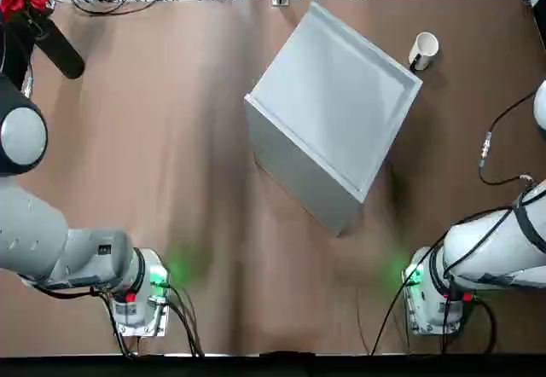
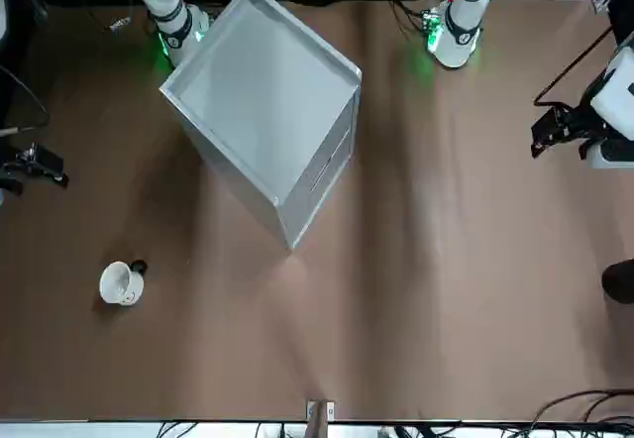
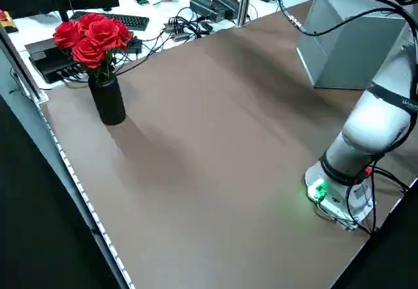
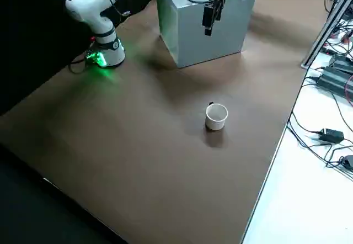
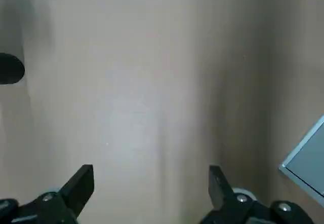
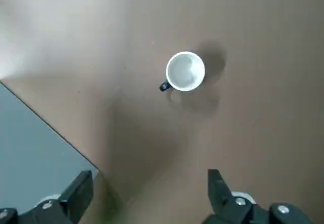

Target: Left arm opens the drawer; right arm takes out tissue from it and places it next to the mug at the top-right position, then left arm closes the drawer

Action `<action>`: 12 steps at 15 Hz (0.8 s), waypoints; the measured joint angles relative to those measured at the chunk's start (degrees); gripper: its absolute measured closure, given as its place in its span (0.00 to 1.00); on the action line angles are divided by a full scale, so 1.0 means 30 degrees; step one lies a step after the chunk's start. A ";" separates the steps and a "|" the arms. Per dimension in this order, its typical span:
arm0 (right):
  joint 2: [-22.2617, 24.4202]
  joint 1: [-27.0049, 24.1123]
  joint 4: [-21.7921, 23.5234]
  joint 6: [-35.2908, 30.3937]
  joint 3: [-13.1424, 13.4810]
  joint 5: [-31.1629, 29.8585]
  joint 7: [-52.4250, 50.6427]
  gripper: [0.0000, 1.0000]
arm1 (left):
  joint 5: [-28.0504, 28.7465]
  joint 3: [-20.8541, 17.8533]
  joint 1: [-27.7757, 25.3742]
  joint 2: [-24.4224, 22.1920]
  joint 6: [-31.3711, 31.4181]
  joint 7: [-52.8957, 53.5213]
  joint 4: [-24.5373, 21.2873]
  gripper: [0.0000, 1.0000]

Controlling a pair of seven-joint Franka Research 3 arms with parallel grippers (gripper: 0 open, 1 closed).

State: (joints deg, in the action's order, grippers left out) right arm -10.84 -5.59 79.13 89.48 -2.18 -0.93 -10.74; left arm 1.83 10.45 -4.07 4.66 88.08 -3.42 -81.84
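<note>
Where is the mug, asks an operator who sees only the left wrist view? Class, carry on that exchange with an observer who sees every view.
Observer: The mug stands upright on the table, off the cabinet's right side.

Operator: My left gripper is open over the table's left part. How is the right gripper?

Observer: The right gripper is open and empty, over the right part.

Operator: I see one dark round end by itself. What is it?

Observer: It belongs to a black vase that holds red roses.
</note>
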 joint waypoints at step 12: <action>0.0200 -0.0353 -0.0191 -0.0166 0.0269 -0.0011 0.0005 0.00 | 0.0000 -0.0322 -0.0241 0.1515 -0.0666 0.0011 -0.0300 0.00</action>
State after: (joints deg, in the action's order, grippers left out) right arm -10.24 -6.65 78.55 88.98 -1.38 -0.96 -10.73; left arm 1.83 9.49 -4.80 9.20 86.09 -3.39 -82.74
